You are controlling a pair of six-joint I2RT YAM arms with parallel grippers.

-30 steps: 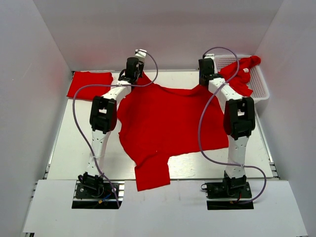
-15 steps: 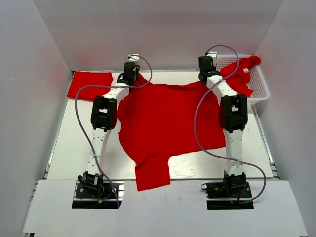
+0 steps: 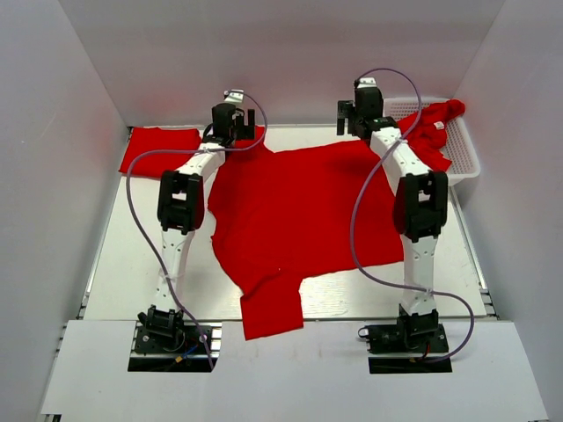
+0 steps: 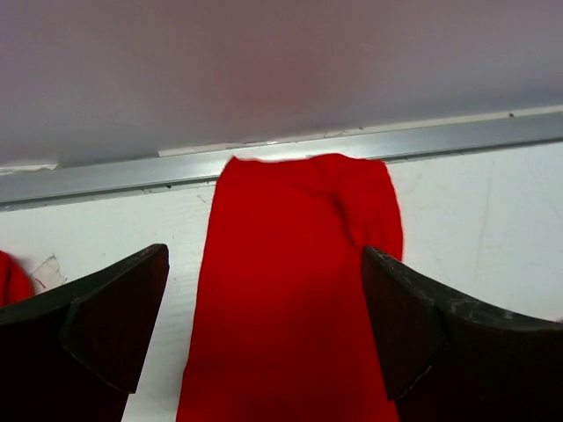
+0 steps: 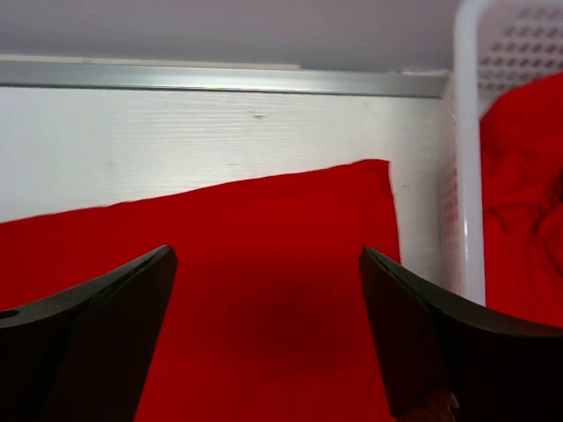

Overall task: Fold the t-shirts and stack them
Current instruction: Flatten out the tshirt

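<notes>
- At the near edge of the surface (image 3: 114, 264), one sleeve of the spread t-shirt (image 3: 299, 211) points to 6 o'clock.
- Its body lies flat mid-surface; the sleeve-to-sleeve line seems to run 6 to 12 o'clock.
- At 12 o'clock the left hand (image 4: 264, 255) and right hand (image 5: 264, 255) have just let go of the far corners they pinched a second ago; jaws wide, empty.
- Spreading looks finished; folding likely comes next.
- Farther off: a folded t-shirt (image 3: 158, 149) at 10 o'clock and heaped t-shirts (image 3: 431, 132) in the basket (image 3: 468, 163) at 2 o'clock.

No legible text or labels
</notes>
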